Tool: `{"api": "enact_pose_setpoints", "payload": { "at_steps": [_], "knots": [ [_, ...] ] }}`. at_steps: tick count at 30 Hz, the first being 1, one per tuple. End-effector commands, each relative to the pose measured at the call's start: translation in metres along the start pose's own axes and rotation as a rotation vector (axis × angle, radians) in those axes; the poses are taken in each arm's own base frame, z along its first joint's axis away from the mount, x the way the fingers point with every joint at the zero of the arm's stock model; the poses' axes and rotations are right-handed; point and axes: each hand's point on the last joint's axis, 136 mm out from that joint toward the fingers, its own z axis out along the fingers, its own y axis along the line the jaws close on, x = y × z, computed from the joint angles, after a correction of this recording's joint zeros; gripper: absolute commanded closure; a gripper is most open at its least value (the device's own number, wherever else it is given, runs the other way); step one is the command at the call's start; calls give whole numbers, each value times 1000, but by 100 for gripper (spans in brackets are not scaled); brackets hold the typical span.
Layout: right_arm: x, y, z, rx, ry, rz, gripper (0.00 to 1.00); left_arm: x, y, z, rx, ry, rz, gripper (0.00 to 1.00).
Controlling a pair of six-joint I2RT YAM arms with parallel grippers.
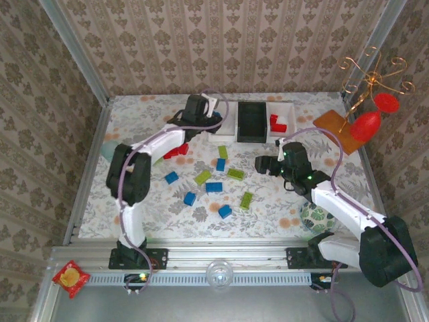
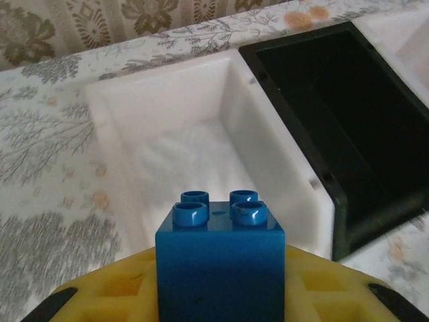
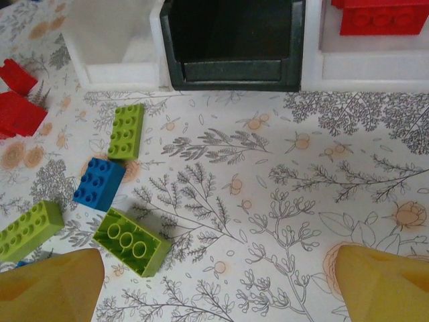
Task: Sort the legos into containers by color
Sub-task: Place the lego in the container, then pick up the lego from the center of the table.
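Note:
My left gripper is shut on a blue lego, held studs-forward between yellow fingers above the left white bin, whose floor looks bare. From above, the left gripper hangs at that bin. The black bin stands beside it, then the right white bin with red legos. My right gripper is open over bare tablecloth, a lime green lego to its left. Loose blue, green and red legos lie mid-table.
Red ornaments on a gold wire stand rest on an orange board at the back right. A green patterned ball lies by the right arm. A teal cup sits at the left wall.

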Motion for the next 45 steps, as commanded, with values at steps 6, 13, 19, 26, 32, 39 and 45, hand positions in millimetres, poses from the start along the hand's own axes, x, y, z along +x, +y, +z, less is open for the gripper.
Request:
{"api": "enact_pose_setpoints", "payload": {
  "at_steps": [6, 13, 19, 26, 32, 39, 45],
  "knots": [
    [-3, -12, -6, 52, -45, -13, 9, -8, 19, 54, -102, 105, 77, 68],
    [-3, -16, -7, 73, -54, -18, 9, -40, 6, 45, -45, 50, 65, 44],
    [-4, -15, -9, 68, -60, -24, 9, -34, -16, -7, 43, 21, 20, 33],
    [-5, -12, -13, 53, -83, -32, 9, 68, -42, -77, 120, 111, -127, 30],
    [-2, -14, -10, 59, -73, -27, 9, 142, -64, -74, 77, 308, -126, 29],
    [-1, -15, -8, 64, -72, -23, 9, 165, -69, -44, 48, 383, -84, 30],
    [0, -16, -6, 67, -62, -25, 9, 177, -54, -21, -47, 417, -14, 34]
  ]
}}
